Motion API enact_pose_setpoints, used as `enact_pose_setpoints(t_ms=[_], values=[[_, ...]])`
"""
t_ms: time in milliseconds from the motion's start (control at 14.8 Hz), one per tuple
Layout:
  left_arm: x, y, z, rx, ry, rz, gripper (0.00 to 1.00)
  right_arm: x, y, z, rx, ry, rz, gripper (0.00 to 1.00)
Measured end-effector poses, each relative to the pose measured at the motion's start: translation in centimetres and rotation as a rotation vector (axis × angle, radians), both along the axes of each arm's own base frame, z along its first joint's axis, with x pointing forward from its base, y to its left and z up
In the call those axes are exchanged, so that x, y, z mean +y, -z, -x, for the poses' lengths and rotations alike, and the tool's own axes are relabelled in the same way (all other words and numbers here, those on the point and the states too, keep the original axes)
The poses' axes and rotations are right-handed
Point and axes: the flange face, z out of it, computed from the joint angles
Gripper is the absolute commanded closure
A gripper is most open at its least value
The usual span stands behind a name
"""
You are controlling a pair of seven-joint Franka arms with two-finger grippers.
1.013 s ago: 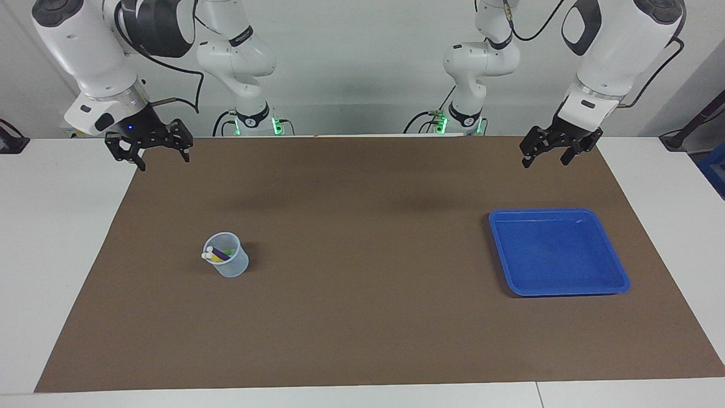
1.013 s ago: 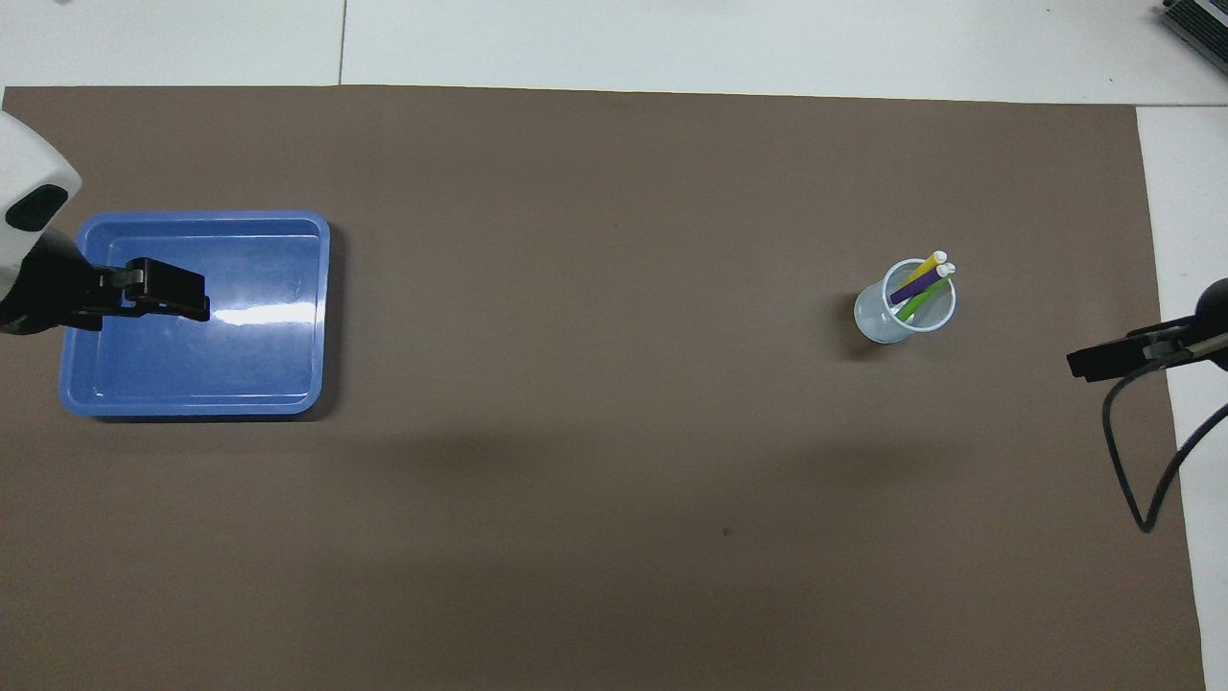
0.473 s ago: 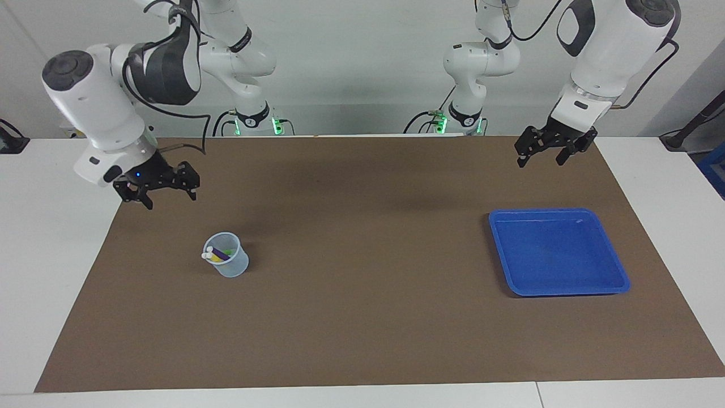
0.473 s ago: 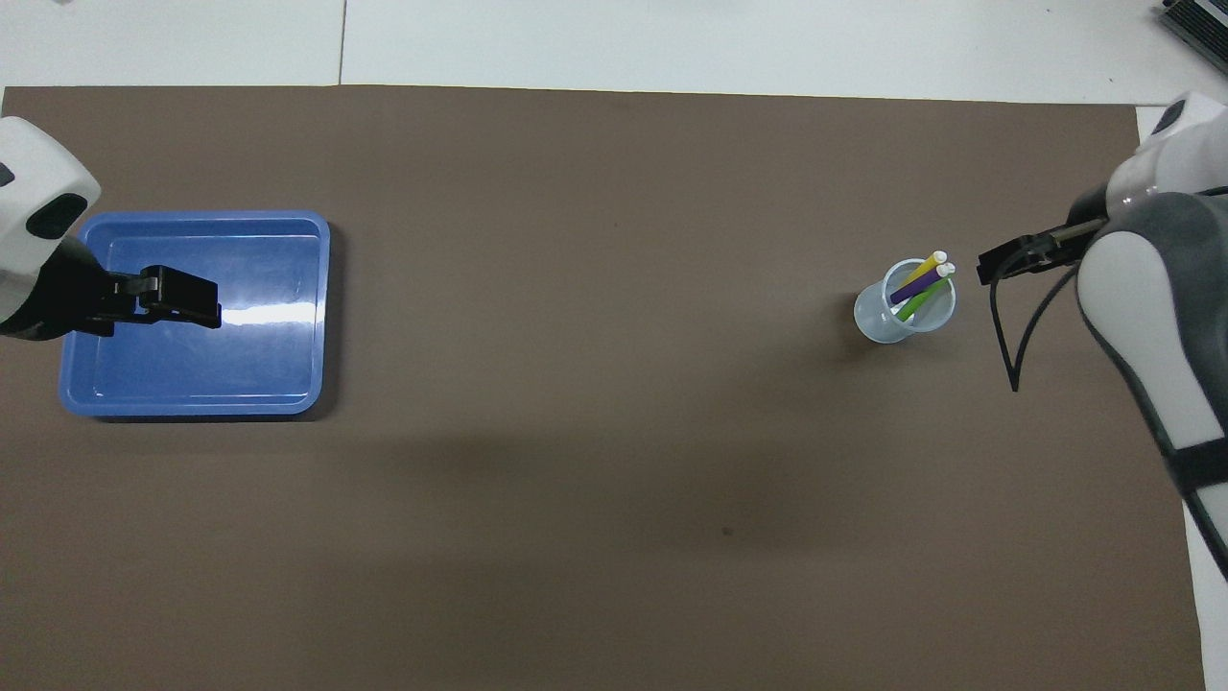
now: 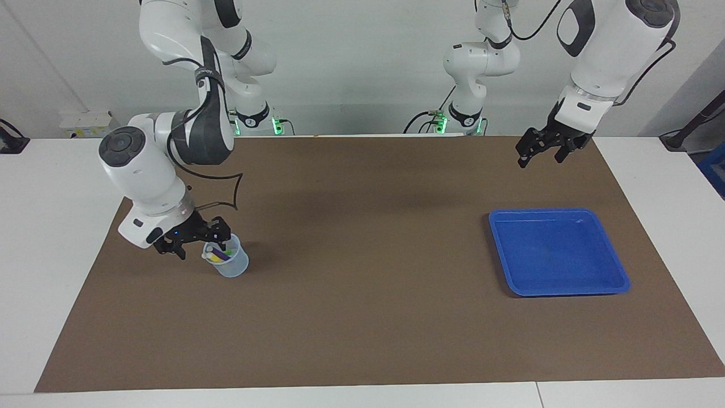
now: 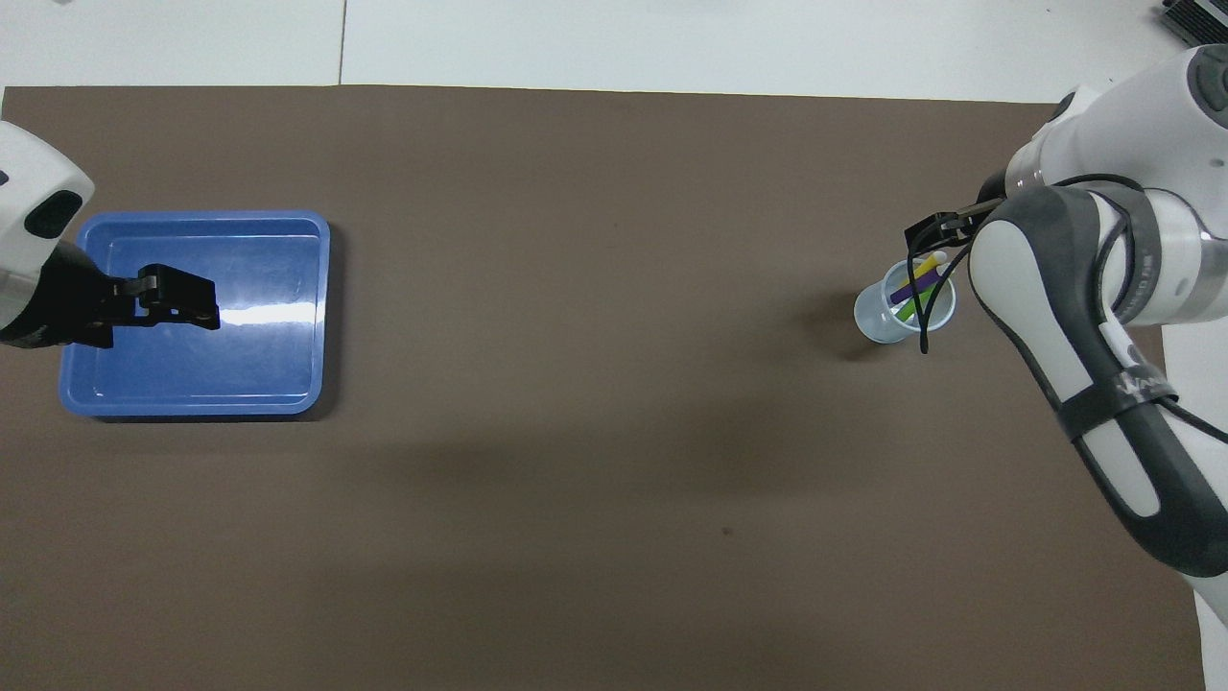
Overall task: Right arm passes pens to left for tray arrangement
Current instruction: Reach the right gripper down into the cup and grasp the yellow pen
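Yellow, purple and green pens [image 5: 218,254] stand in a clear cup [image 5: 228,262], well apart from the blue tray [image 5: 558,252]. The right gripper [image 5: 192,238], jaws spread, hangs at the cup's rim. A bump could tip it. The left gripper [image 5: 546,148] waits, jaws spread.

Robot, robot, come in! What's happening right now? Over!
Right gripper open at cup, pens inside. Left gripper open, waiting above mat. Tray empty. Nothing blocking.

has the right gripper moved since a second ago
Yes. The right gripper has come down from the mat's edge nearest the robots to the cup holding the pens. The cup itself has not shifted.
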Motion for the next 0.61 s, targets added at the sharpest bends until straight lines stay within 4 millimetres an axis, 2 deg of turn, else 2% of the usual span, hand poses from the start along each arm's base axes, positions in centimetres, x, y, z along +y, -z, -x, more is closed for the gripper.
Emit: enact_pose_setpoints(t_ms=[135,405,608], values=[[0.0,0.3,0.2,0.006,-0.001,-0.001,0.00,0.3,0.5,-0.1,0.005,-0.003,0.000,0.33],[-0.1,0.4,0.4,0.010,-0.026,-0.002,0.00,0.2,2.3,0.2,0.034,-0.003,0.001,0.46],[-0.1,0.5,0.5,0.013,-0.033,-0.003,0.00,0.2,2.8,0.3,0.040,-0.003,0.001,0.54]])
